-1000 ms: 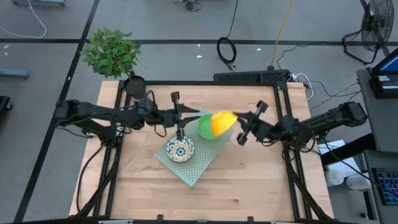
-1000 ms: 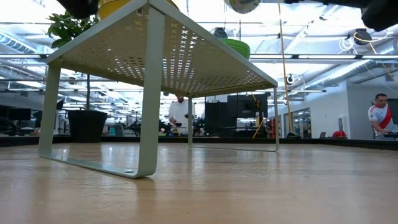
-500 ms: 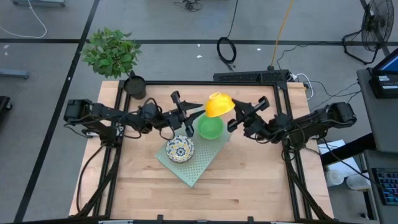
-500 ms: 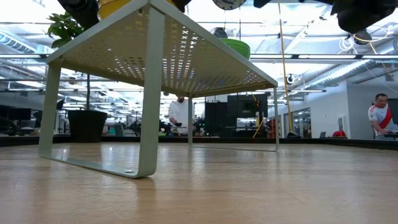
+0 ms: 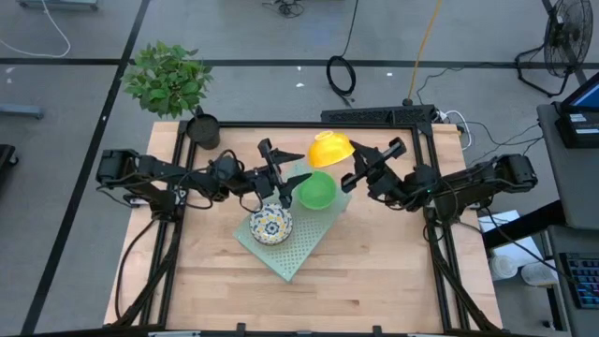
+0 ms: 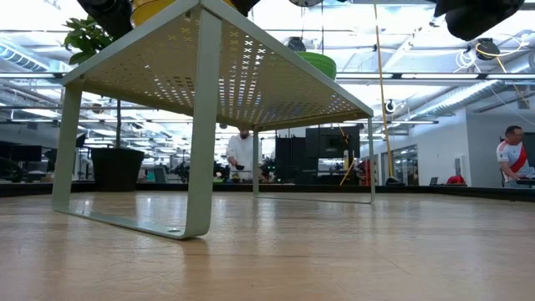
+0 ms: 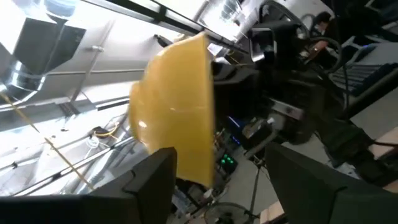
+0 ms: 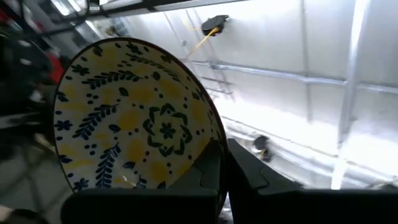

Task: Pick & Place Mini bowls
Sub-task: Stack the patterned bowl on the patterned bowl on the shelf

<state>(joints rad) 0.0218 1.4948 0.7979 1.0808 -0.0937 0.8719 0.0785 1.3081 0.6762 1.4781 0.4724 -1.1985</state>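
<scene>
A mini bowl with a yellow outside (image 5: 330, 148) and a blue-yellow floral inside (image 8: 137, 124) hangs tipped above the pale green perforated rack (image 5: 285, 253), with my right gripper (image 5: 348, 171) shut on it. My left gripper (image 5: 295, 168) stands open just left of that bowl, whose yellow outside (image 7: 177, 112) shows beyond its spread fingers. A plain green mini bowl (image 5: 316, 190) and a second floral mini bowl (image 5: 270, 225) rest upright on the rack top. My right gripper pinches the floral bowl's rim (image 8: 211, 146), one finger on the patterned inside and one on the outer wall. The fingers come from the table's right side, slanting upward. The bowl is lifted clear of the rack and tipped on its side, its inside facing my right arm.
A black pot (image 5: 203, 129) with a leafy plant (image 5: 168, 80) stands at the table's far left corner. The rack stands on thin legs (image 6: 199, 150), with open table beneath it and toward the near edge. People (image 6: 240, 155) show in the room beyond.
My left gripper has opened wider beside the yellow-and-floral bowl. My right gripper has carried the bowl up and toward the far edge, away from above the green bowl, rolling so that the bowl tips further.
</scene>
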